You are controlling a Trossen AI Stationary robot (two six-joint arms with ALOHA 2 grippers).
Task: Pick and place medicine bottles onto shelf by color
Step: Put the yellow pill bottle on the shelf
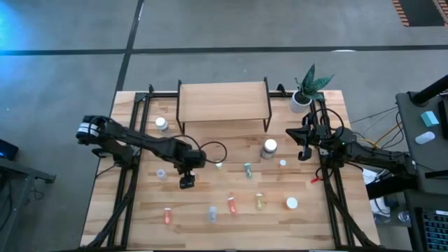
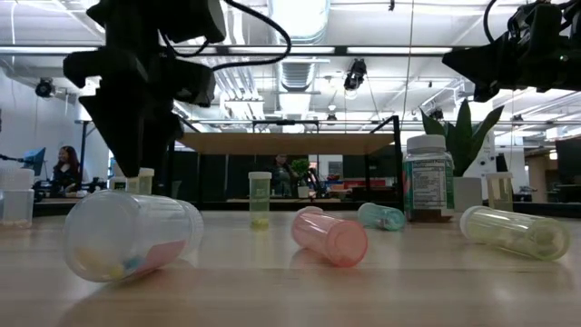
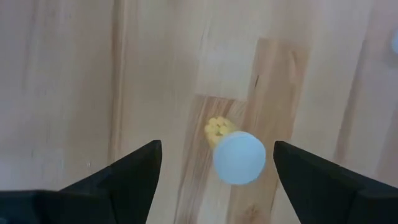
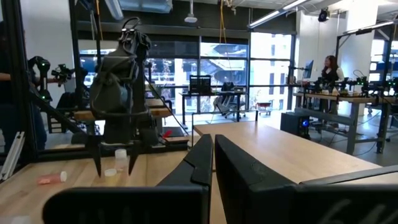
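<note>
Hovering left gripper (image 3: 214,163) over yellow vial (image 3: 234,151)

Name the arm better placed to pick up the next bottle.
Left. Its open left gripper hangs directly above a small upright yellow bottle, while the right gripper waits shut near the table's right edge.

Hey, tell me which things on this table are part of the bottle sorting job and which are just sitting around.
Part of the job:
- shelf
- large white-capped bottle
- orange vial
- yellow vial, under the open left claw
- teal vial

Just lying about:
- potted plant
- right claw, shut, waiting at the table's right side
</note>
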